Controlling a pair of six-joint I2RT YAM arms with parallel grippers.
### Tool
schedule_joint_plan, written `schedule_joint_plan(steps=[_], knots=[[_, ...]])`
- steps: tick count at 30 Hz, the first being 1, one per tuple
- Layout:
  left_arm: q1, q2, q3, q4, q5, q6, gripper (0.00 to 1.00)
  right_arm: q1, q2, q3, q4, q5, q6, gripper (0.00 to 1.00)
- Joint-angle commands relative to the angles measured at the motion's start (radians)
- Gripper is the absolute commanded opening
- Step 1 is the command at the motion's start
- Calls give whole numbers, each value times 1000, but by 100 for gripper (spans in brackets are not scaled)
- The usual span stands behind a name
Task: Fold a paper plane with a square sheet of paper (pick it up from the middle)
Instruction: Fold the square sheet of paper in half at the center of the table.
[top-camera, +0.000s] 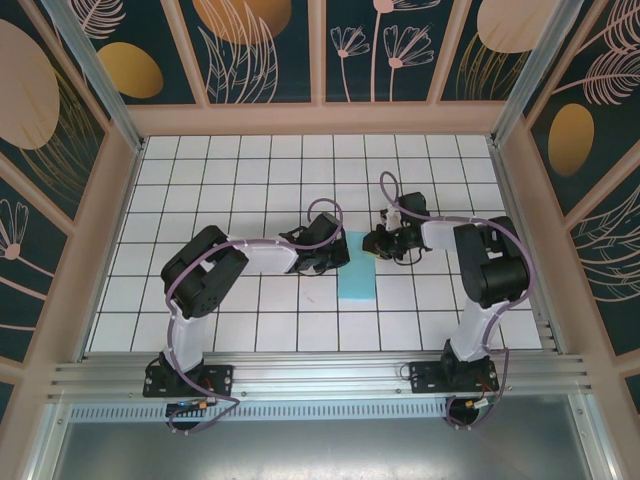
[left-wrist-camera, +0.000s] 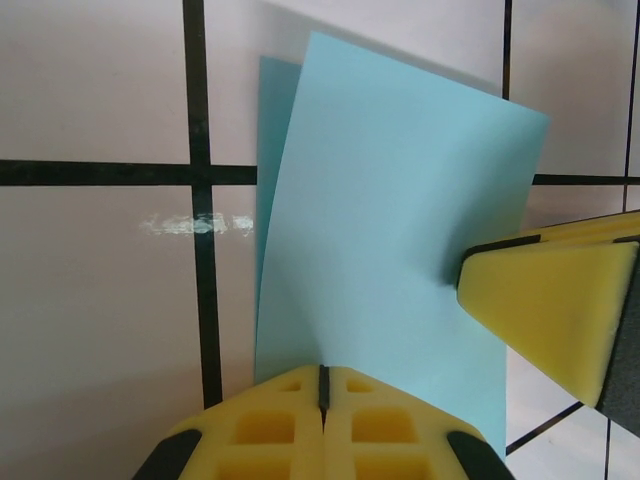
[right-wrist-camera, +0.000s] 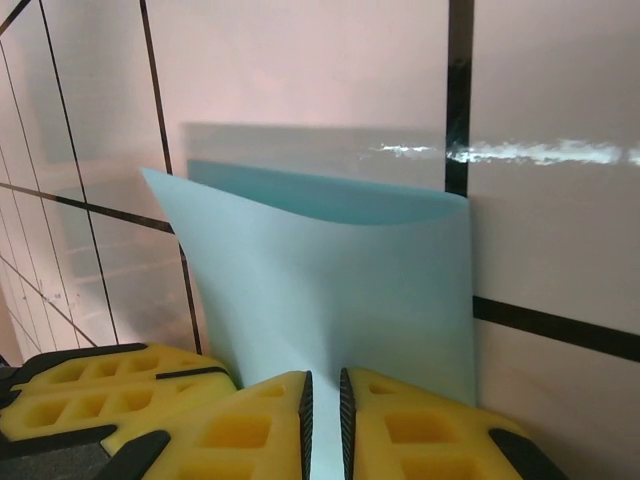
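**Top external view.** The square sheet of paper (top-camera: 357, 282) lies on the table (top-camera: 200, 200) near the middle, between the two arms. It shows as a narrow blue strip, so it is judged to be doubled over for the first lengthwise fold. The left hand (top-camera: 338, 256) and the right hand (top-camera: 376, 243) meet at the strip's far end. Their grip cannot be read from this height.

**Left wrist view.** The left hand (left-wrist-camera: 322, 385) is clenched on the near edge of the sheet (left-wrist-camera: 390, 230), which enters the seam between its pads. The upper layer bows up off the table. A sliver of the lower layer shows past its left edge, so the two layers are not square to each other. A pad of the right hand (left-wrist-camera: 545, 300) touches the sheet from the right.

**Right wrist view.** The right hand (right-wrist-camera: 322, 410) is slightly open over the same sheet (right-wrist-camera: 330, 280), with the paper showing through the narrow slit between its pads. The left hand's pads (right-wrist-camera: 100, 395) sit just beside it.

**Procedure, as judged.**
1. Move both hands together. Uneven pull will probably skew the flap further.
2. Slide the upper layer until its edges cover the lower layer.
3. Lower the flap flat before letting go.
4. Press the crease only after the edges match.
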Motion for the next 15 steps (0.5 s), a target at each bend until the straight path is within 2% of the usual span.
schedule_joint_plan(steps=[1,6,15], knots=[[-5,74,-26,-116,0,18,0,-5,20,23,-31,30,-29,18],[-6,72,-26,-122,-2,20,0,-14,-18,75,-32,-36,-27,19],[-6,69,-26,-125,-3,21,0,-20,69,121,-62,40,-42,19]])
